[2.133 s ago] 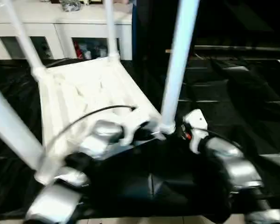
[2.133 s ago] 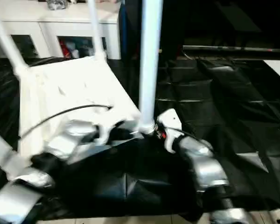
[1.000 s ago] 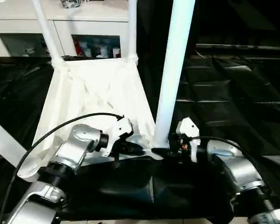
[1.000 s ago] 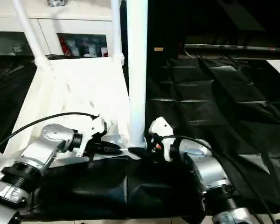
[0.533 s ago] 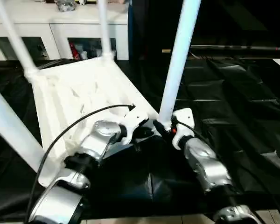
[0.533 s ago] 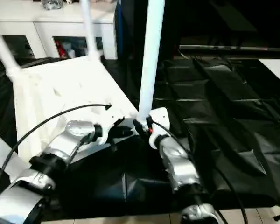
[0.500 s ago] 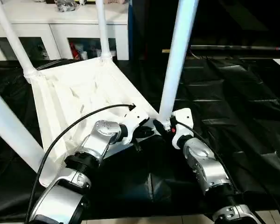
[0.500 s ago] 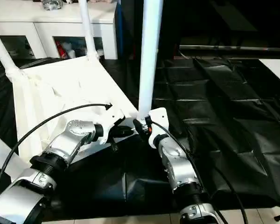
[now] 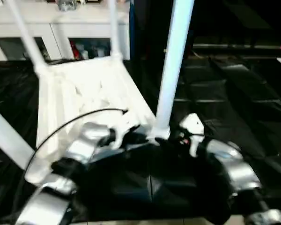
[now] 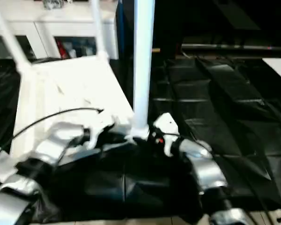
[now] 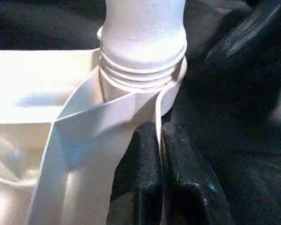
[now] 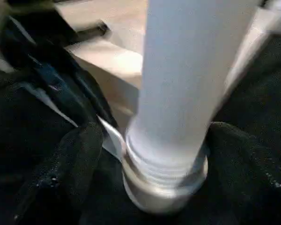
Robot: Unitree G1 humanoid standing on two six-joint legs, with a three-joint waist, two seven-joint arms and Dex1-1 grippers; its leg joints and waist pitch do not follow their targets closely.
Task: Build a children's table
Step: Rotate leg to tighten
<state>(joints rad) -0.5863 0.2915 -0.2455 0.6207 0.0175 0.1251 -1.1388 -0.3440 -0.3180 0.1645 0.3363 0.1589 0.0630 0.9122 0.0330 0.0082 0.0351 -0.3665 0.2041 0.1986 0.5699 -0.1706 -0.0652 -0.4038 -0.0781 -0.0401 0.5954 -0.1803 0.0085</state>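
- Black crinkled sheeting (image 9: 234,108) is covering the work surface in front of you, and a white cabinet with glass-front shelves (image 9: 79,33) is standing along the far edge.
- You are looking at the children's table top (image 9: 84,101) lying upside down on the sheeting, rim upward, with white tube legs rising from its corner sockets.
- Your left gripper (image 11: 160,154) is pinching the thin raised rim of the top just beside the near corner socket (image 11: 143,89); its two black fingers (image 11: 140,164) are pressed together with the rim edge running between them.
- Your right gripper (image 12: 150,154) is standing wide, one black finger (image 12: 72,159) on each side of the near leg (image 12: 187,75) at its base, where the ribbed collar is sitting in the socket.
- You cannot tell whether those right fingers are actually touching the leg or only flanking it.
- From the head camera, that near leg (image 9: 171,70) is rising straight between your two grippers, with the left one just to its left at the rim and the right one just to its right.
- Two more legs (image 9: 25,35) are standing at the far corners, beyond your left gripper, and another is leaning past your left forearm.
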